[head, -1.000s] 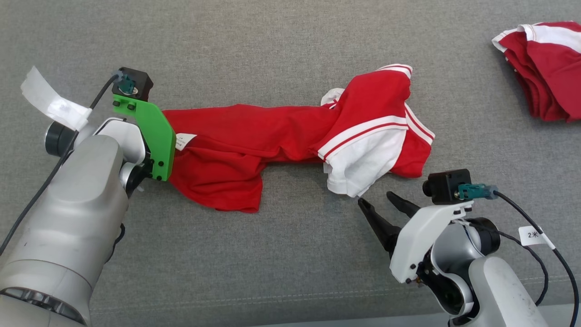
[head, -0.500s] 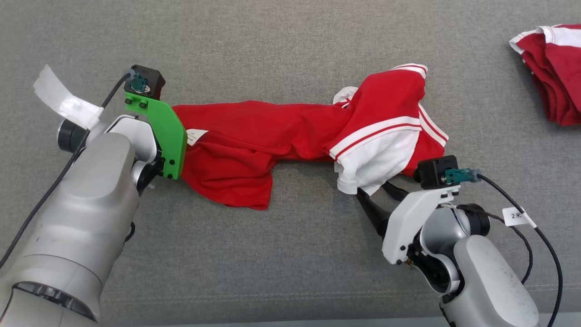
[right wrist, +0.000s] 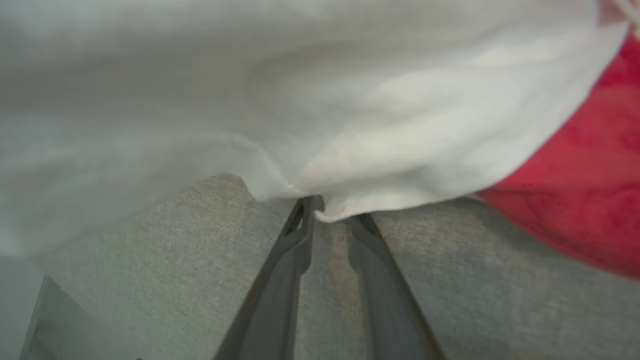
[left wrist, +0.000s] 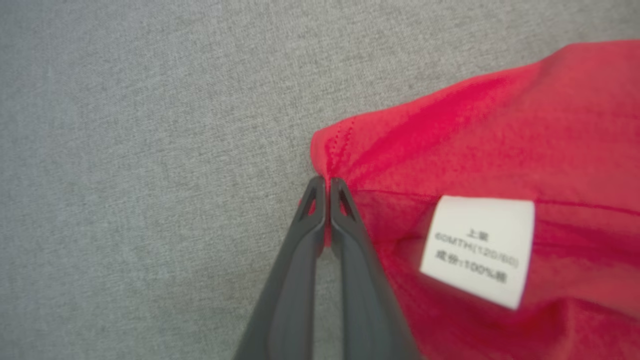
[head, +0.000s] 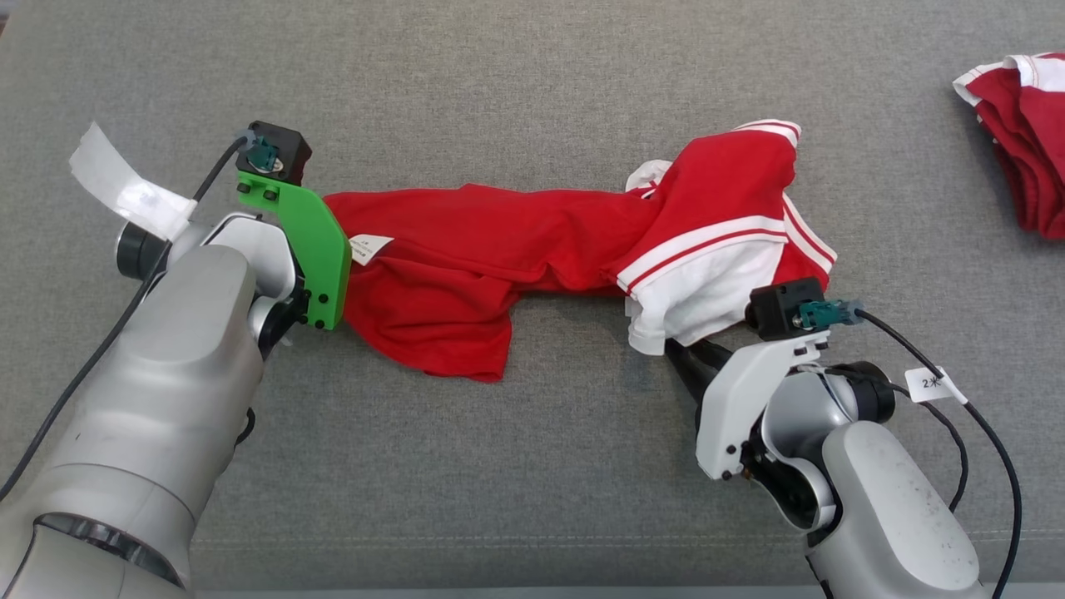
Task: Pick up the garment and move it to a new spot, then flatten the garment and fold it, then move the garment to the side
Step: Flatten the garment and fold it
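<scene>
stretching across grey woven upholstery (head: 532,83), the red garment (head: 499,241) lies rumpled.

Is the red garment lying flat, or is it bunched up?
Bunched, not flat: the garment lies as a twisted, wrinkled strip, its white panel crumpled at one end; the left gripper pinches one hem corner.

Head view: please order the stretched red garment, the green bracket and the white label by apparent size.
Largest: stretched red garment. Then green bracket, though it sits nearer the camera. Smallest: white label.
</scene>
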You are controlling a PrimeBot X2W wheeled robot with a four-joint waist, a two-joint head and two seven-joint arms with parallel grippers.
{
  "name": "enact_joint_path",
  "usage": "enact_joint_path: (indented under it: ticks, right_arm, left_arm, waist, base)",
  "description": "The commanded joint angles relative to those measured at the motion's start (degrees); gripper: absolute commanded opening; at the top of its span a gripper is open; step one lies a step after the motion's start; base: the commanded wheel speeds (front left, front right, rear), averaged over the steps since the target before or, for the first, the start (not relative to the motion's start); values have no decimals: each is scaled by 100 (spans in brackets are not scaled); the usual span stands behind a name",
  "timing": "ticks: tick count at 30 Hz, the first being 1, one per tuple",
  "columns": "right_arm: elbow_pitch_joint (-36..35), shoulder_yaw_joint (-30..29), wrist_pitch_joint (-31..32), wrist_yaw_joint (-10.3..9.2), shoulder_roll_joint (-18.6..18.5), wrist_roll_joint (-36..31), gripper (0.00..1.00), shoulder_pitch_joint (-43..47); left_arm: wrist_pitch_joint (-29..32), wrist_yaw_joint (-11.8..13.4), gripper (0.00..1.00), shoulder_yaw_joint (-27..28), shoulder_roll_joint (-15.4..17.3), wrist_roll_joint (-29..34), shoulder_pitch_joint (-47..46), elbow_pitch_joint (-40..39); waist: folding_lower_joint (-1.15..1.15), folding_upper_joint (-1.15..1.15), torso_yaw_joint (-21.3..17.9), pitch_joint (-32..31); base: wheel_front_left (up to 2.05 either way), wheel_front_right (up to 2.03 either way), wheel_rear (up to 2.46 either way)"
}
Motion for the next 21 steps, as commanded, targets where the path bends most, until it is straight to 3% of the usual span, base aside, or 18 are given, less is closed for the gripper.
enact_joint_path:
  ticks: [1, 4, 5, 6, 21]
  right_arm:
    - [52, -62, 13, -2, -16, -81, 42, 10]
    - [81, -95, -35, -5, -23, -73, 36, -52]
    - [95, -79, -46, -5, -23, -64, 23, -67]
    - [101, -56, -49, -4, -20, -58, 2, -79]
    - [-581, -322, -246, -3, -17, 68, 0, 184]
  left_arm:
    - [-14, -14, 0, -17, 16, -38, -137, 16]
    - [-51, -12, 0, -39, 20, -80, -135, 23]
    - [-59, -13, 0, -49, 9, -83, -139, 26]
    - [-51, -14, 0, -62, -3, -86, -139, 30]
    - [-134, -16, 0, -184, 92, -292, -66, 1]
  waist:
    - [0, 0, -15, 8]
    - [0, 0, -26, 20]
    - [0, 0, -28, 25]
    - [0, 0, -29, 27]
    - [0, 0, -141, -160]
  base:
    - [0, 0, 0]
    - [0, 0, 0]
    - [0, 0, 0]
    - [0, 0, 0]
    - [0, 0, 0]
